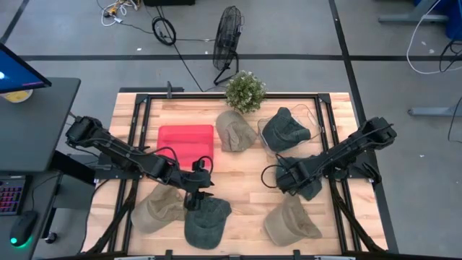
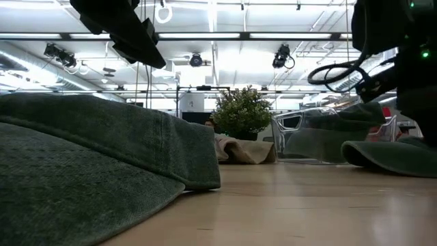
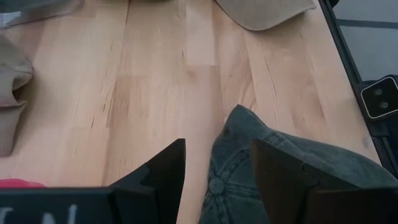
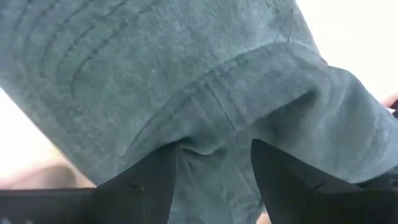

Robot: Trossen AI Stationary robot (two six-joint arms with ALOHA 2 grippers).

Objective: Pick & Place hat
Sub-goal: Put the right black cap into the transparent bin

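Several caps lie on the wooden table. My left gripper [image 1: 193,193] [image 3: 217,171] is open over the crown of a dark green cap [image 1: 207,221] [image 3: 249,174] near the table's near edge, one finger on each side of the crown's top button [image 3: 216,185]. My right gripper [image 1: 287,178] [image 4: 213,155] is open and low on another dark green cap [image 1: 310,185] [image 4: 186,74] that lies on the table's right side. A red tray [image 1: 186,144] sits left of centre. My left gripper comes at the cap's crown from above; whether its fingers [image 3: 283,177] touch the cloth cannot be told. My right gripper comes down from above with its open fingers [image 4: 152,177] against the cap where a seamed ridge [image 4: 214,134] of cloth rises between them. The cap lies on the table.
Tan caps lie at the near left [image 1: 155,209], the near right [image 1: 290,221] and far centre [image 1: 234,131]. A third green cap sits in a clear container [image 1: 287,131] at the far right. A potted plant [image 1: 245,91] stands at the far edge. Bare wood [image 1: 245,180] lies between the arms.
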